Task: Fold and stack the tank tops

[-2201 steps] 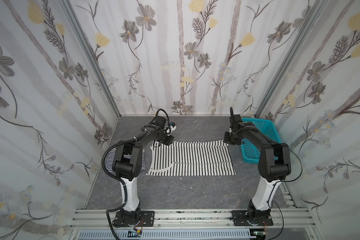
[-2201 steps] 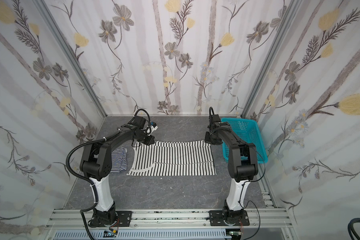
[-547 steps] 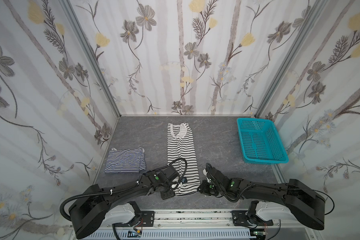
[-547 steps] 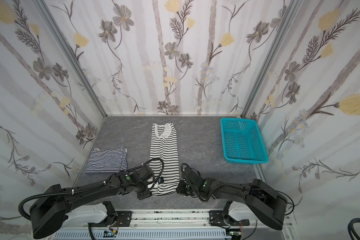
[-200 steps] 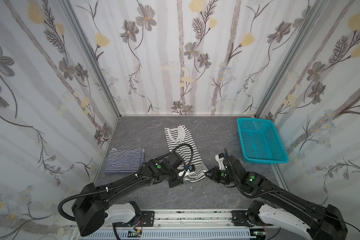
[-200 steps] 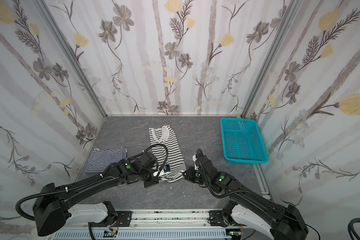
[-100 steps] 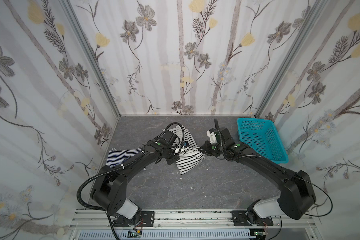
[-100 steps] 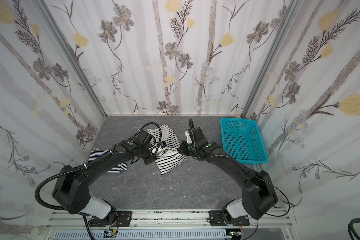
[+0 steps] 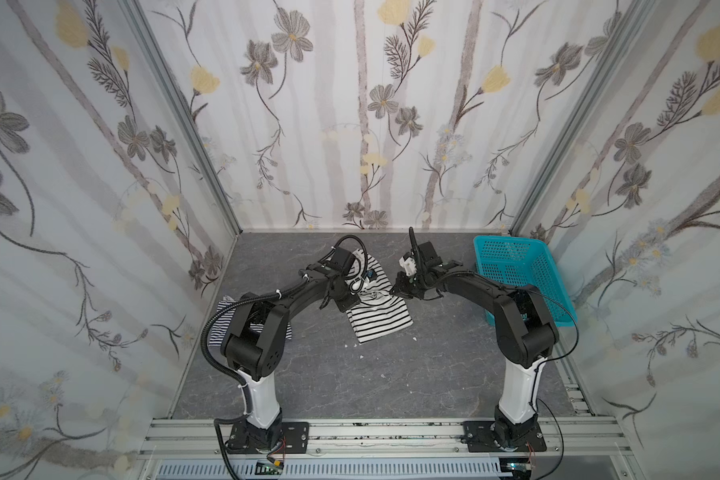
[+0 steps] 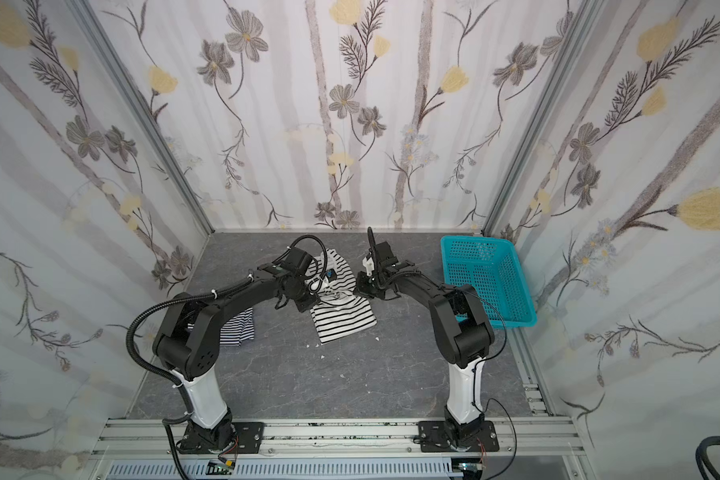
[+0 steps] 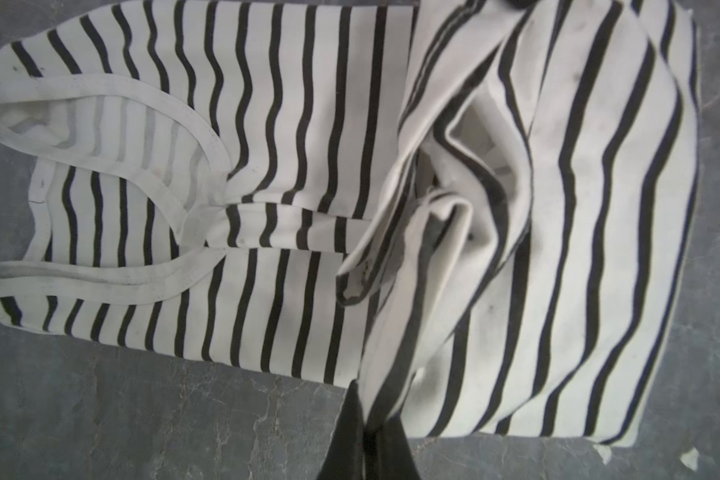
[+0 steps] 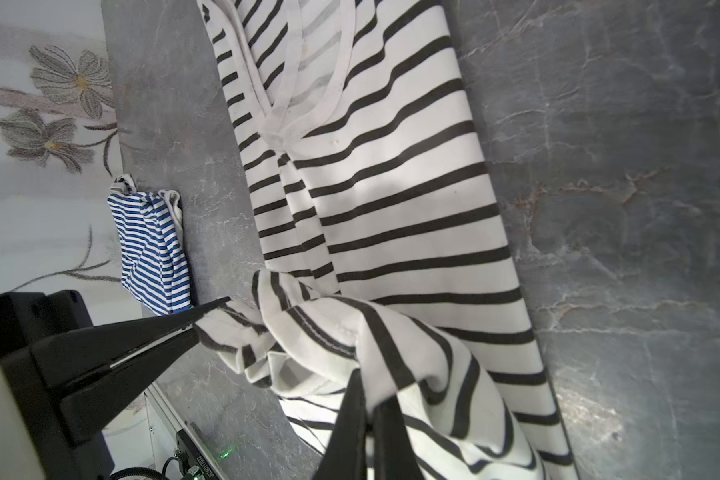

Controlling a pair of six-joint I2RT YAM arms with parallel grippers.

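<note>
**Grip status and visibility, view by view**

**Top views.** The wide-striped tank top (image 9: 381, 318) lies at centre frame on the grey table (image 9: 391, 374), with one end doubled back over the rest. The left gripper (image 9: 350, 297) is masked by its own wrist housing, so its jaws cannot be read here. The right gripper (image 9: 396, 291) meets the cloth's right edge, but its tips are too small to resolve. The fine-striped tank top (image 10: 238, 330) lies left of centre, well apart from the other garment and partly hidden behind the left arm (image 10: 196, 332). The turquoise basket (image 10: 491, 286) stands at right of frame.

**Left wrist view.** Close range settles the left gripper (image 11: 368, 415). Its fingers (image 11: 346, 440) are pressed together with a cloth edge pinched between them. The white neckline trim lies flat on the table, and a slack crease shows in the doubled layer.

**Right wrist view.** Both grippers appear here. The right gripper (image 12: 371, 415) is clenched on one corner of the doubled end. The left gripper (image 12: 200, 322) is clenched on the other corner, and loose cloth sags between them. The fine-striped tank top (image 12: 154, 253) reads blue-and-white in this view and lies next to the wall (image 12: 38, 166). One end of it is cut off behind the left gripper's body.
</note>
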